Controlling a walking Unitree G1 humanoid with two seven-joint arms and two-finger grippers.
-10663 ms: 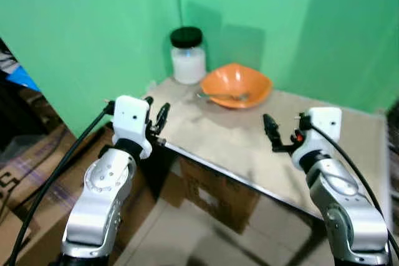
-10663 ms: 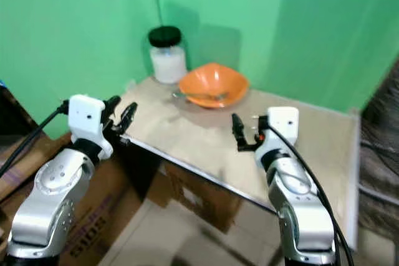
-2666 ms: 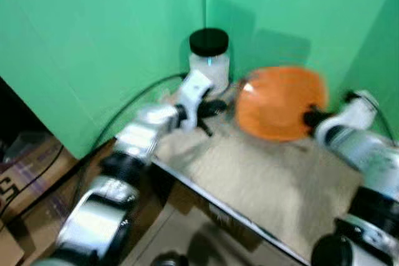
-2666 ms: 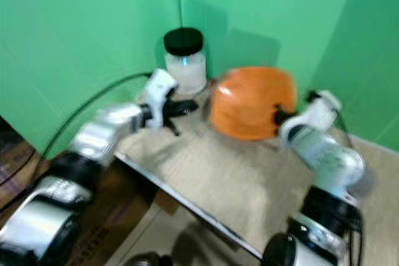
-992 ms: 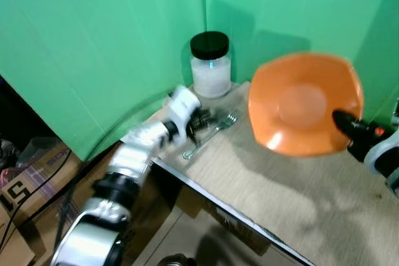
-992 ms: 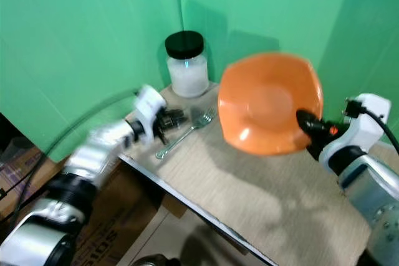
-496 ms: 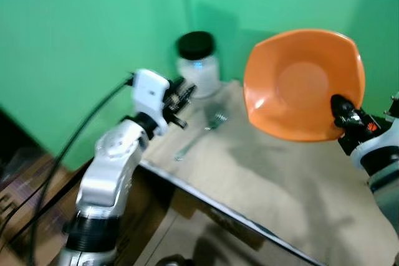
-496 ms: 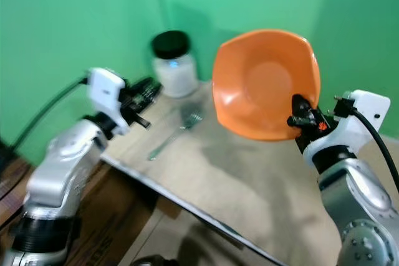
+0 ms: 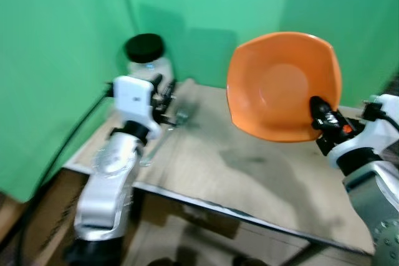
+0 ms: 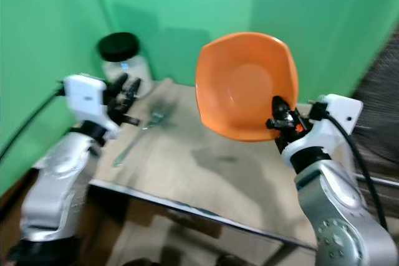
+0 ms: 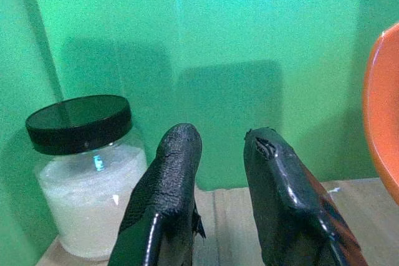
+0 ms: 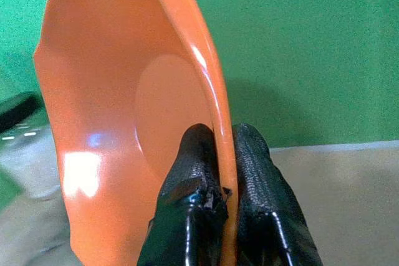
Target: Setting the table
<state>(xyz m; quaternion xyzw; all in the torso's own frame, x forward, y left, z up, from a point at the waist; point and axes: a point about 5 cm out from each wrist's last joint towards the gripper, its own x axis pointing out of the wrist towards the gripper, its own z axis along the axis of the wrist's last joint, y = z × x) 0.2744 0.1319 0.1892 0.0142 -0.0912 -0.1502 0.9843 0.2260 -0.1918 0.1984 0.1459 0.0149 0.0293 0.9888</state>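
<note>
The left gripper (image 9: 163, 101) has pulled back from the thin metal fork (image 9: 163, 134) on the desk (image 9: 262, 179), jaws released.
The right gripper (image 12: 215, 154) pinches the rim of the tilted orange plastic bowl (image 9: 283, 85) in the air; it looks light, stiff and slippery.

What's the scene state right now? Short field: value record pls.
surface: table, green walls behind
bowl: orange bowl held off the table, tipped on edge, empty
right gripper: pinching the bowl's rim
left gripper: open, empty, near the jar
jar: black lid, white contents, back corner of the table
fork: lying on the table beside the jar
</note>
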